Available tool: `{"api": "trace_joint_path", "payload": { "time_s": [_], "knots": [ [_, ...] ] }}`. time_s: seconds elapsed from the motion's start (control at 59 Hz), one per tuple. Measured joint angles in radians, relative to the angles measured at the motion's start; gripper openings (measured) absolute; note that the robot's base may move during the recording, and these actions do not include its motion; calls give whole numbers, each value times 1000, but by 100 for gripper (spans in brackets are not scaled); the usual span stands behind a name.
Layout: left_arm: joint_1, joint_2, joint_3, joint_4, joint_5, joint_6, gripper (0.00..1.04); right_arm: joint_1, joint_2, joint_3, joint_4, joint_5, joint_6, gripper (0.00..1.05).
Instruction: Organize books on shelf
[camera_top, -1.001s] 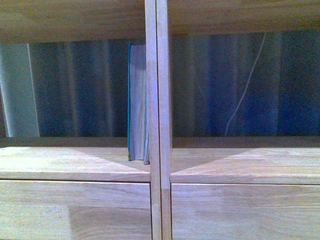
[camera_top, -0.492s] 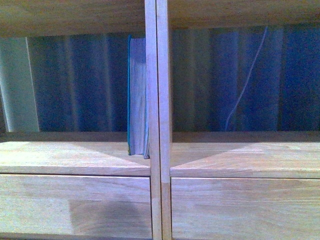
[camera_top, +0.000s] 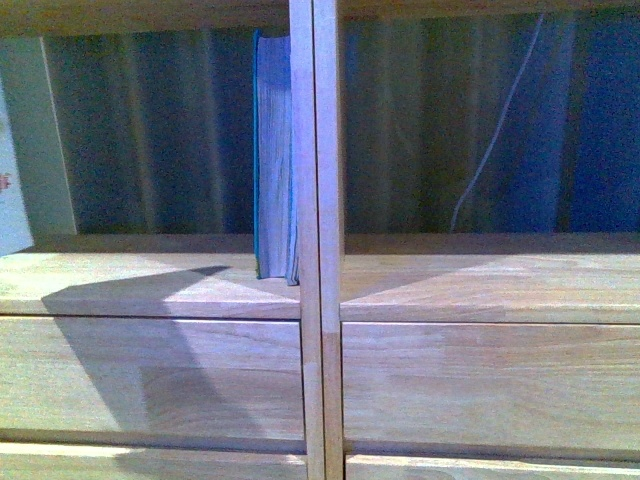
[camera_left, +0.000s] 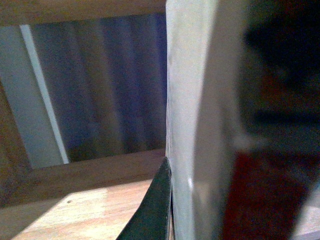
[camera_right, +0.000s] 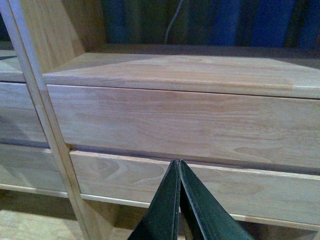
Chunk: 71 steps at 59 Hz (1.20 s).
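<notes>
Over the light-wood shelf (camera_left: 75, 212), white softcover (camera_left: 192, 125) inside left claw (camera_left: 207, 200).

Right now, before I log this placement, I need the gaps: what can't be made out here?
Left wrist view: the softcover book is a too-close white blur; cover unreadable.
Same view: the left gripper shows one finger only; the other is hidden, so grip unclear.
Front view: the teal book shows page edges only; the upright hides its far cover.

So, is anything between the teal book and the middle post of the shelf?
Nothing. In the front view the teal book stands upright right against the middle post, with no gap showing.
</notes>
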Motion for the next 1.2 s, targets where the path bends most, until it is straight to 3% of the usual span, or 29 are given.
{"api": "trace_joint_path", "payload": {
  "time_s": [0.153,0.305,0.797,1.204],
  "knots": [
    [-50,98,94,-12,7,3,7,0,-34,0,-35,0,0,3],
    [-92,200,209,-60,-17,21,7,0,-182,0,-199,0,0,3],
    [-207,492,634,-216,-79,63,7,0,-200,0,-205,0,0,3],
    [-335,696,918,-326,-144,97,7,0,-200,0,-205,0,-2,63]
  ]
}}
